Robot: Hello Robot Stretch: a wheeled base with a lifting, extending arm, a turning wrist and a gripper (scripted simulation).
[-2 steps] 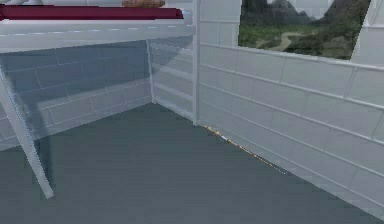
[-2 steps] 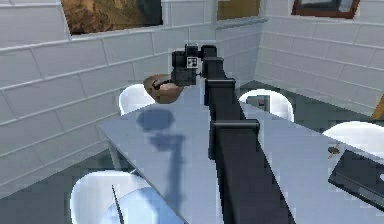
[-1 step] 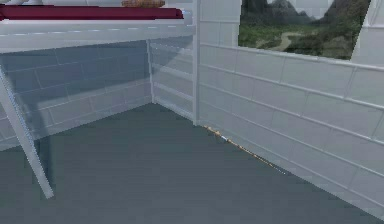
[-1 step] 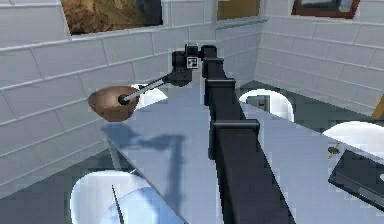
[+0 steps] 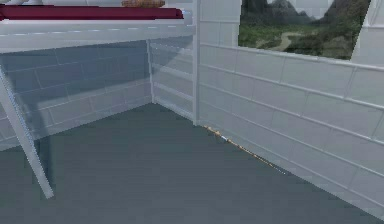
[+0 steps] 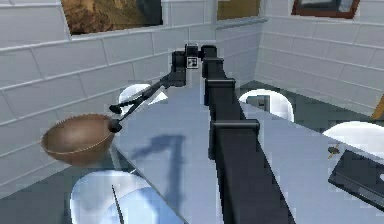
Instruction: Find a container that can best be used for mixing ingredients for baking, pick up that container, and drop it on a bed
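Arm side view: the arm, a dark square-section bar, reaches out across a smooth, pale blue-grey worktop. At its far end are two thin dark fingers angled down towards the view's left. A round brown bowl with a smooth, slightly glossy wall and a shallow curved profile hangs at their tips. It is past the worktop's edge and clear of every surface, so I record the jaws as carrying the bowl. I cannot tell from the pictures whether they are open or closed.

White chairs with rounded, glossy backs stand along both long sides of the worktop. A flat dark rectangular slab lies on the worktop at the view's right edge, with a small tan item I cannot identify just beside it. The walls are white blockwork with visible joints. A panel with a brownish landscape is set high on the wall.

Forward view: a raised white platform with a dark red covering on top stands on a slanted white leg. The floor is matt dark grey. A picture on the white block wall shows green hills.
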